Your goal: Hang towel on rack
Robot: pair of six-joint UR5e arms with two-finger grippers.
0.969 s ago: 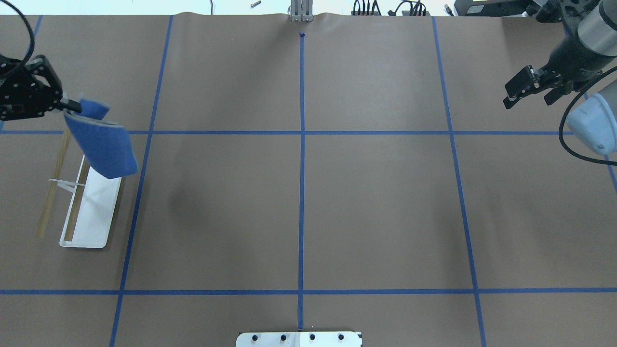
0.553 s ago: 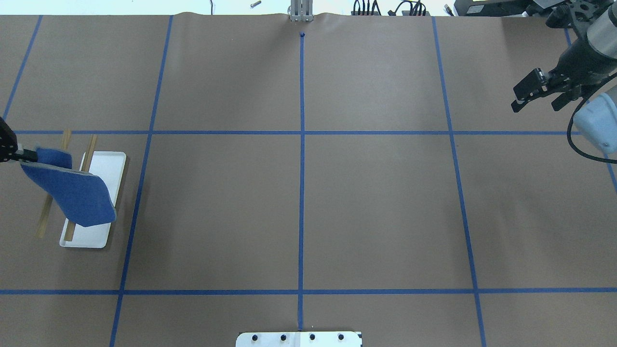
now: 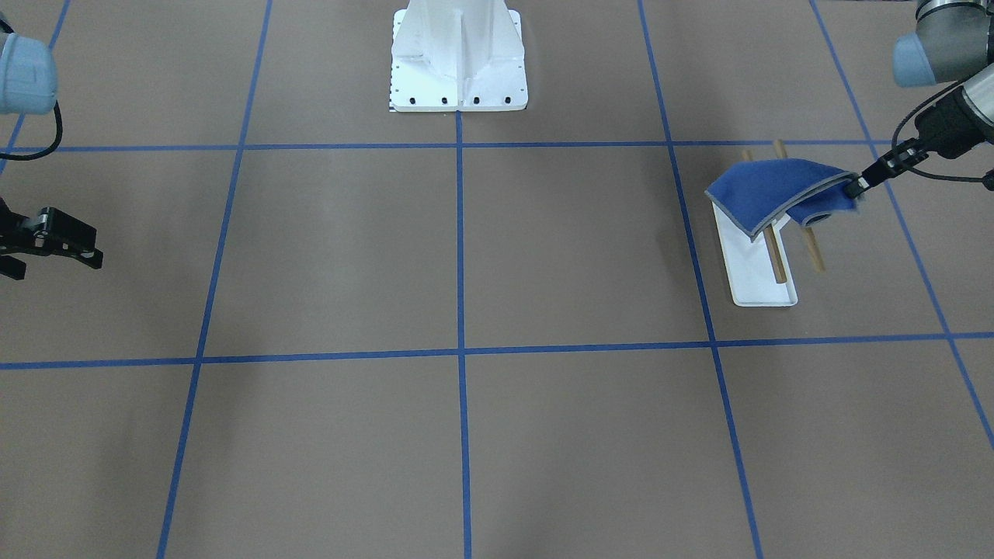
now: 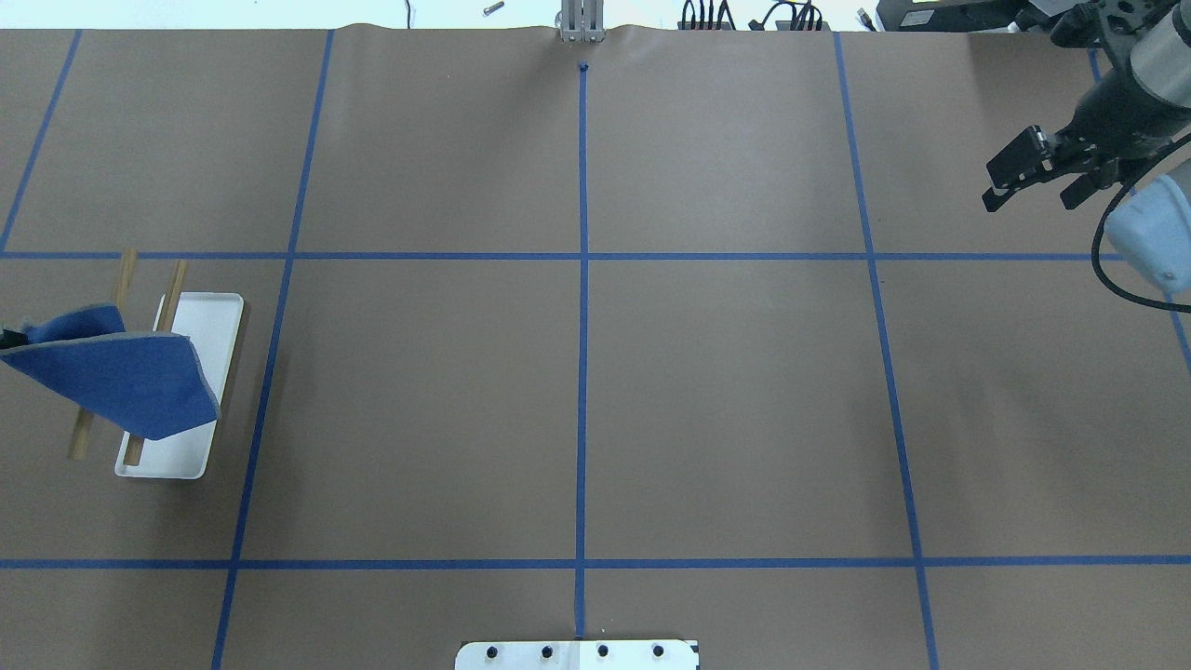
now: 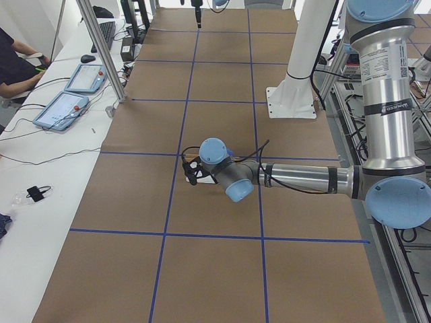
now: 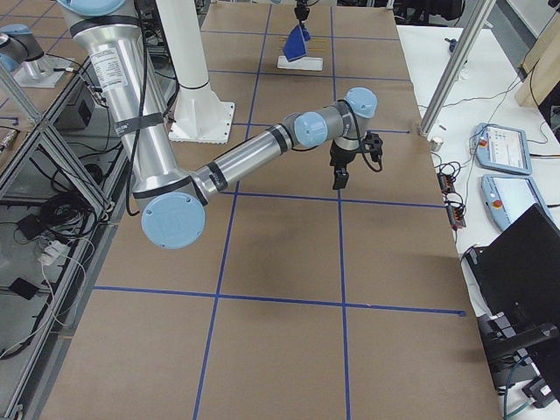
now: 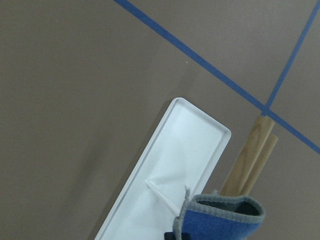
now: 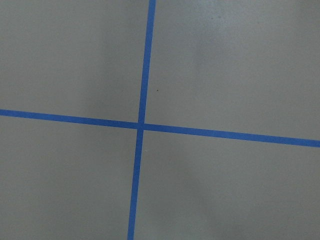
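The royal-blue towel [image 4: 112, 377] with a grey border arches over the two tan rods [image 4: 173, 284] of the rack, above its white tray base [image 4: 212, 321]. My left gripper [image 3: 856, 185] is shut on the towel's edge [image 3: 765, 194], on the side of the rack away from the table's middle. In the front-facing view the rods [image 3: 812, 250] stick out from under the cloth over the tray [image 3: 757, 279]. The left wrist view shows the tray [image 7: 180, 150], the rods [image 7: 250, 155] and a fold of towel [image 7: 225, 222]. My right gripper [image 4: 1031, 197] is open and empty, far off at the right edge.
The white bolted robot pedestal [image 3: 458, 62] stands at the near middle edge of the table. Blue tape lines [image 4: 582, 256] cross the brown table cover. An operator [image 5: 10, 60] sits by tablets beside the table. The right wrist view shows only tape lines [image 8: 141, 125].
My left gripper has carried the towel from beyond the rack's far end back over the rods and lowered it across them, moving almost out of the overhead view. My right gripper has stayed about where it was.
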